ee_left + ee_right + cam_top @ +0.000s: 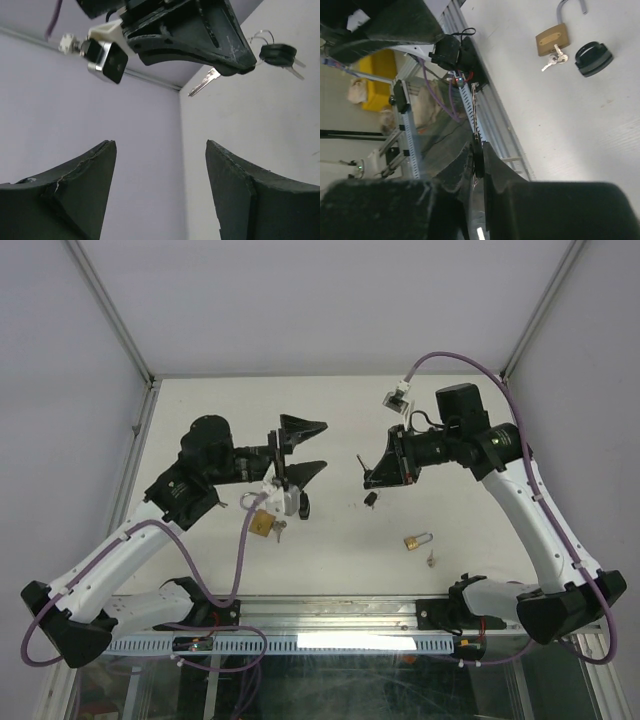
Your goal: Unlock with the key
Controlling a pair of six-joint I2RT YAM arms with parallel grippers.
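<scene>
My right gripper (369, 478) is shut on a key: its thin black head (478, 161) is pinched between the fingers and its silver blade (204, 82) sticks out toward the left arm. My left gripper (322, 446) hangs above the table facing the right gripper, jaws wide apart with nothing between the fingers (85, 175). A brass padlock (262, 523) lies under the left wrist with keys (551, 60) at its base, and its shackle (563, 6) looks lifted free. A second brass padlock (418, 540) lies in front of the right arm, with a small key (431, 560) beside it.
A black key head on a ring (371, 498) lies on the table just below the right gripper. White walls close the back and sides. The metal front rail (330, 612) and the arm bases run along the near edge.
</scene>
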